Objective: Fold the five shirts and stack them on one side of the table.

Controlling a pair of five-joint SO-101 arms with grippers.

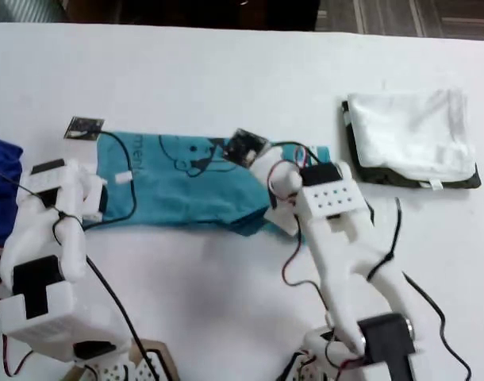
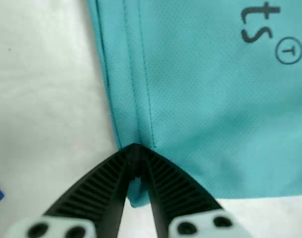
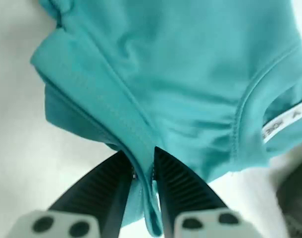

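Left gripper (image 2: 135, 151) is pinched shut on the stitched hem of the thin teal knit shirt (image 2: 205, 109), right gripper (image 3: 141, 161) clamped on a bunched fold near its neckline. Shirt lies across the middle of the white table (image 1: 226, 71), folded white-on-dark shirt pile (image 1: 412, 135) near the right edge. Looks light, floppy, kinda slick, so I'd grab doubled seams at both ends.

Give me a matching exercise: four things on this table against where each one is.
1 teal shirt
2 white folded shirt
3 dark folded garment
4 blue cloth

A beneath the white one
B at the high view's left edge
C pinched by left gripper and right gripper
D on top of the stack

Pairs: 1-C, 2-D, 3-A, 4-B
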